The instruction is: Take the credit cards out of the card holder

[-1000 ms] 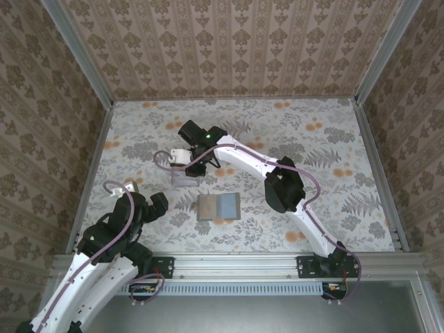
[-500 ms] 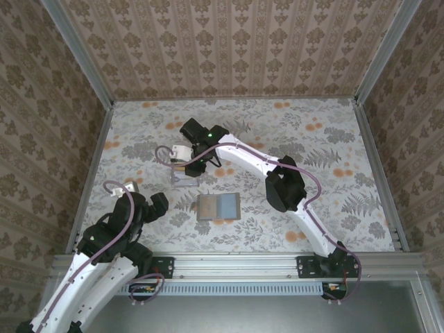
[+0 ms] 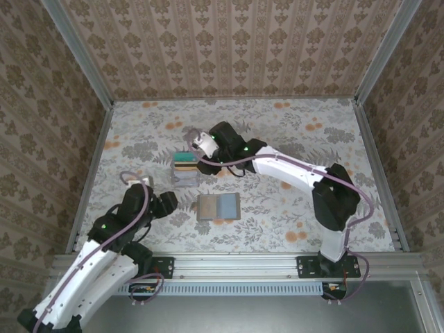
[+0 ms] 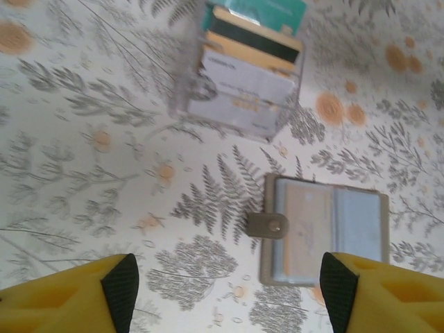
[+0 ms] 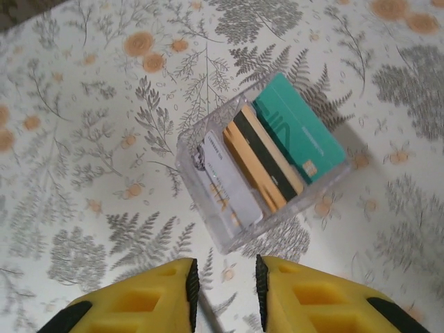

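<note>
On floral table (image 3: 291,132), card holder (image 3: 218,206), wallpapered walls (image 3: 229,48)

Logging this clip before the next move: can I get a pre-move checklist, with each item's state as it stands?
1. The card holder lies open, inside up: ok.
2. The left gripper has its jaws wide apart, nothing between them: ok.
3. The right gripper has its jaws narrowly apart, empty, off the clear box: ok.
4. The credit cards sit inside the clear box: ok.
5. Any card in the card holder's pockets: cannot tell.
</note>
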You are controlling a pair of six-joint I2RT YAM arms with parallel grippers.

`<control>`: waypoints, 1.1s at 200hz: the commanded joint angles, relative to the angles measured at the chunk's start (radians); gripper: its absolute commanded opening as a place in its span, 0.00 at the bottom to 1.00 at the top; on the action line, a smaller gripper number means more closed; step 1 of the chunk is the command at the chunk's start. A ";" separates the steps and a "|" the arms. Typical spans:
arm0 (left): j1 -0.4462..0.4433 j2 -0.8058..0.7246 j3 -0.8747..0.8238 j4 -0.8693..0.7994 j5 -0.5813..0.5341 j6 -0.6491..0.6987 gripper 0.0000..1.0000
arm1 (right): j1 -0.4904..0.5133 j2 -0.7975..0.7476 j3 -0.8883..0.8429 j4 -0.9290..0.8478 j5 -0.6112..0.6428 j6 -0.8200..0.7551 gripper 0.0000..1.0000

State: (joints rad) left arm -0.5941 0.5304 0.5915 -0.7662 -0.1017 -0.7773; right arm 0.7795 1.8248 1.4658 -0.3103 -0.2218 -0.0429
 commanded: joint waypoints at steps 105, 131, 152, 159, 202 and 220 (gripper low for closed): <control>-0.208 0.508 0.041 0.359 0.113 0.018 0.47 | 0.032 -0.212 -0.641 0.233 0.127 0.538 0.30; -0.208 0.576 0.042 0.412 0.154 0.029 0.42 | 0.048 -0.207 -0.655 0.230 0.139 0.555 0.29; -0.204 0.628 0.050 0.425 0.160 0.037 0.40 | 0.051 -0.209 -0.665 0.231 0.151 0.568 0.27; -0.199 0.643 0.052 0.423 0.160 0.037 0.40 | 0.051 -0.209 -0.667 0.234 0.153 0.568 0.27; -0.168 0.709 0.029 0.464 0.208 0.038 0.39 | 0.051 -0.191 -0.670 0.232 0.156 0.568 0.27; -0.164 0.727 0.024 0.472 0.216 0.038 0.39 | 0.052 -0.187 -0.670 0.234 0.154 0.568 0.27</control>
State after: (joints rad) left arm -0.7647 1.2381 0.6147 -0.3237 0.0811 -0.7620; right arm 0.8257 1.6417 0.8082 -0.0898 -0.0849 0.5056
